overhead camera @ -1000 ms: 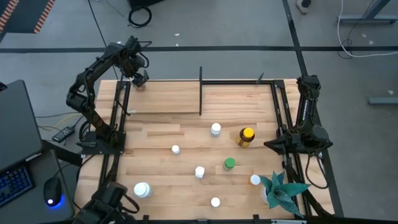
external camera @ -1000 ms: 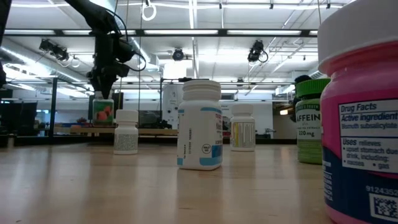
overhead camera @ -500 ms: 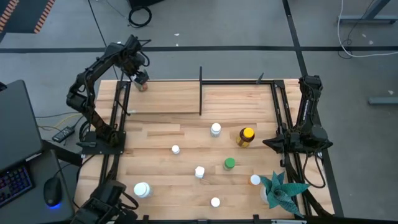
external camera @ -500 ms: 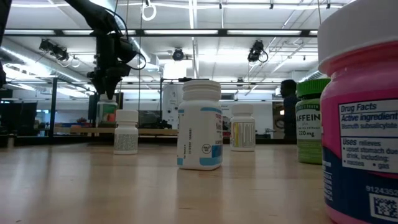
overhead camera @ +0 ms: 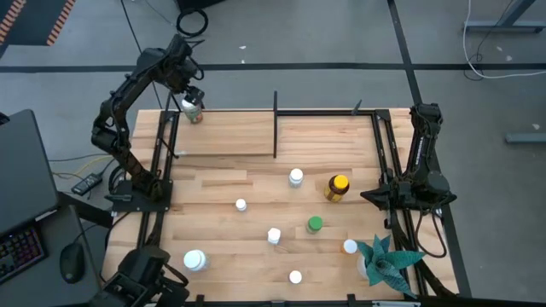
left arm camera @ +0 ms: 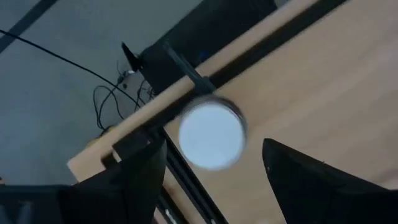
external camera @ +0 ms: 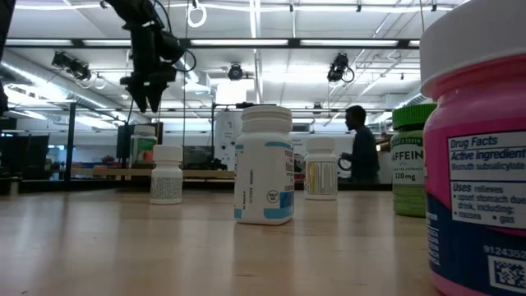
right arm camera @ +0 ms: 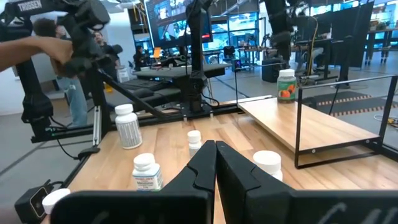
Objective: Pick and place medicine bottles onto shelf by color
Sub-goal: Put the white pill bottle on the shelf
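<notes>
Your left gripper (overhead camera: 183, 92) is hanging with its fingers spread apart above a white-capped bottle (overhead camera: 194, 111), which is standing free at the far left corner of the shelf (overhead camera: 230, 136). The other bottles (overhead camera: 295, 177) are standing scattered on the table (overhead camera: 222, 247). Your right gripper (right arm camera: 215, 150) is waiting at the table's right edge, fingers pressed together.

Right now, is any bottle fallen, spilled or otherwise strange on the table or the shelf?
Nothing stands out. The bottle on the shelf stands upright at the shelf's far left corner, under the left gripper, its fingers apart. The amber bottle and green-capped bottle stand upright too.
</notes>
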Robot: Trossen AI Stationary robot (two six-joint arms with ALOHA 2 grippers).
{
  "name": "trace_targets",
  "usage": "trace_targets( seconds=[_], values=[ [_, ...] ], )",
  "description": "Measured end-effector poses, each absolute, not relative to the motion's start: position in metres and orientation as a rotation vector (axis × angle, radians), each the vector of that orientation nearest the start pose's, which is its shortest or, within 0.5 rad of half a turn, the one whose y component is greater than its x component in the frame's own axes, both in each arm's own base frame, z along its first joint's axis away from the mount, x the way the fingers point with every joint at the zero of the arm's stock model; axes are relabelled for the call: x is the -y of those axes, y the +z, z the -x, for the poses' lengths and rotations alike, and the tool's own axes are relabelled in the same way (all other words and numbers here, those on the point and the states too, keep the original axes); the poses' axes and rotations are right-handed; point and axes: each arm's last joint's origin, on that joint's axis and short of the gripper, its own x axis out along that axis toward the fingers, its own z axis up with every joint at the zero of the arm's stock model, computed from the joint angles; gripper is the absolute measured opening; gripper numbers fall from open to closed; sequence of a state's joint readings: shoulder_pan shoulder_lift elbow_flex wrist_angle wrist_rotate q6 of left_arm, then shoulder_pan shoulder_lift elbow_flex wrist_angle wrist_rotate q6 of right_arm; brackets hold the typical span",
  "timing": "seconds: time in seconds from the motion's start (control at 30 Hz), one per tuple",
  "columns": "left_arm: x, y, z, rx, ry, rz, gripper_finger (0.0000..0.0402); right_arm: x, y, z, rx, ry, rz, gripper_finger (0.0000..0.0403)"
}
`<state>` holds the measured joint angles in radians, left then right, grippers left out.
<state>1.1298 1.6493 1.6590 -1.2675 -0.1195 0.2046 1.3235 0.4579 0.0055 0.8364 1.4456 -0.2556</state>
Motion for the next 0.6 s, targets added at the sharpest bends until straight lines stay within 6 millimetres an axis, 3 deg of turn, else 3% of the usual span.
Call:
trace_targets(
  seconds=[0.17, 0.3, 0.47, 0.6],
  values=[
    [-0.259, 0.366, -0.145, -1.325, 0.858, 0.509, 0.0269, -0.086, 0.194, -0.051, 0.059, -0.12, -0.14, 0.0018],
    [-0.224, 0.378, -0.173, -1.332, 0.669, 0.473, 0.0262, -0.086, 0.194, -0.051, 0.062, -0.112, -0.156, 0.0018],
    [-0.158, 0.389, -0.211, -1.304, 0.402, 0.312, 0.0251, -0.086, 0.195, -0.051, 0.064, -0.109, -0.17, 0.0018],
    [-0.113, 0.389, -0.237, -1.315, 0.305, 0.259, 0.0245, -0.086, 0.195, -0.051, 0.067, -0.105, -0.209, 0.0018]
  ],
)
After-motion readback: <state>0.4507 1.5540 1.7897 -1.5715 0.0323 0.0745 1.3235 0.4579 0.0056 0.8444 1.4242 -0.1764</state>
